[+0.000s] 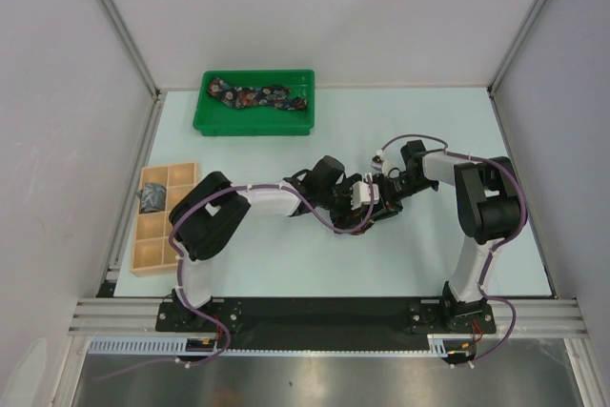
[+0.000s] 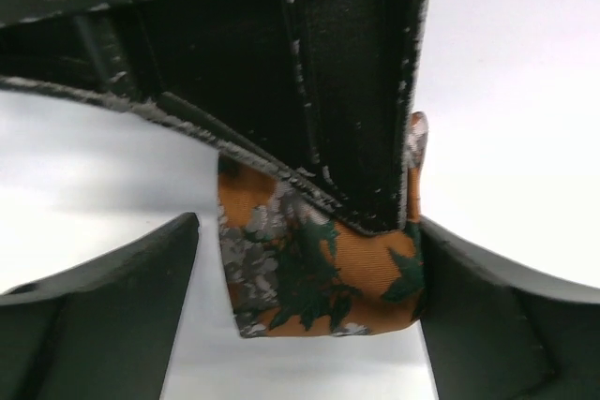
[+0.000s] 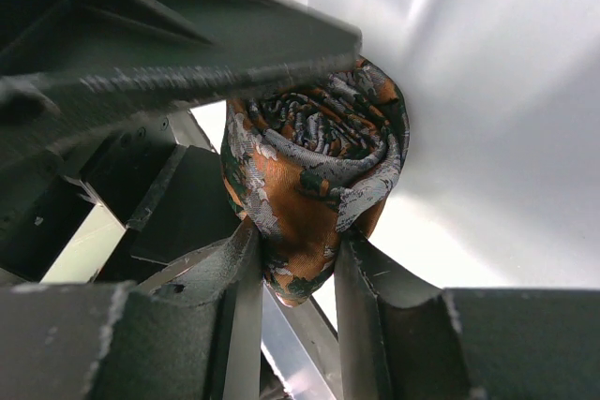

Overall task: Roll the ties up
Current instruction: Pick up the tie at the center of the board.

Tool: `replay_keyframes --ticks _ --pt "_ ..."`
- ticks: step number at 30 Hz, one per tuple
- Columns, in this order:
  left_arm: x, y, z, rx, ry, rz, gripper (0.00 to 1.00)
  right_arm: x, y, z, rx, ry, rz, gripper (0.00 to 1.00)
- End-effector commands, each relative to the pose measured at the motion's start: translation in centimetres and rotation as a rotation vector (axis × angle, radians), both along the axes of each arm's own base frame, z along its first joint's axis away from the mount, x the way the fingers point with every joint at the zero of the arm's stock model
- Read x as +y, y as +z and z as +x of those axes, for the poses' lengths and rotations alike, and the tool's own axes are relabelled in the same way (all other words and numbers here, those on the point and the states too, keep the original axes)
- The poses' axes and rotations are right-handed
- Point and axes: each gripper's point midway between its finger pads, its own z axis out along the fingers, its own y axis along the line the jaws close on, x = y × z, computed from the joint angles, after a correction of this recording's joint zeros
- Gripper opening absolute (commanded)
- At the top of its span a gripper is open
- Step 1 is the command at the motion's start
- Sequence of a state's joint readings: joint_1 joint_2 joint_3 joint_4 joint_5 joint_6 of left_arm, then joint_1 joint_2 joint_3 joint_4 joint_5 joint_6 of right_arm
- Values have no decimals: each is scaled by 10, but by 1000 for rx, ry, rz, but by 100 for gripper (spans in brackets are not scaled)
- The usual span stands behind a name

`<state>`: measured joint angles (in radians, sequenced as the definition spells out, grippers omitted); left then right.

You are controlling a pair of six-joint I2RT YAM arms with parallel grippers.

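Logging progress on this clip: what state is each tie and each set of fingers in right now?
Rust-brown tie: rolled into a coil, gripped at one end.
Navy floral tie: unrolled, lying in the green tray.
Grey-blue tie: bundled in one compartment of the wooden box.
Right fingers: shut on the rust-brown tie.
Left fingers: open, one on each side of the roll.

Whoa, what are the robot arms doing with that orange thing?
They are rolling ties. The right gripper pinches a rust tie, wound into a tight coil, and the left gripper stands open around it, mid-table. A dark tie lies unrolled in the green tray at the back. A grey tie looks rolled up in one slot of the wooden box on the left.
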<state>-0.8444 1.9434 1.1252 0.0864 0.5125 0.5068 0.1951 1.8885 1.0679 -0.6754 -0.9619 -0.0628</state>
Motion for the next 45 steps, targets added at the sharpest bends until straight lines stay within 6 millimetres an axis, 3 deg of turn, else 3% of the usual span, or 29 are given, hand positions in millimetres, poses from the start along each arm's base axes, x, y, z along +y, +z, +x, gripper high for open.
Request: replay_keyframes --ticks 1,9,16,24,31,45 --pt "-13 12 -9 27 -86 -32 84 6 7 -3 -15 20 23 0" --pt "-10 6 -24 63 -125 -22 59 6 6 4 -16 -10 26 1" --pt "-3 -2 -33 69 -148 10 37 5 -2 8 9 -30 15 19" --pt "0 -10 -37 78 -147 34 31 5 -3 15 50 -73 32 36" --pt "1 -14 -38 87 -145 46 29 5 2 19 54 -89 57 43" --pt "4 -21 -45 93 -159 65 25 2 -2 26 66 -121 45 48"
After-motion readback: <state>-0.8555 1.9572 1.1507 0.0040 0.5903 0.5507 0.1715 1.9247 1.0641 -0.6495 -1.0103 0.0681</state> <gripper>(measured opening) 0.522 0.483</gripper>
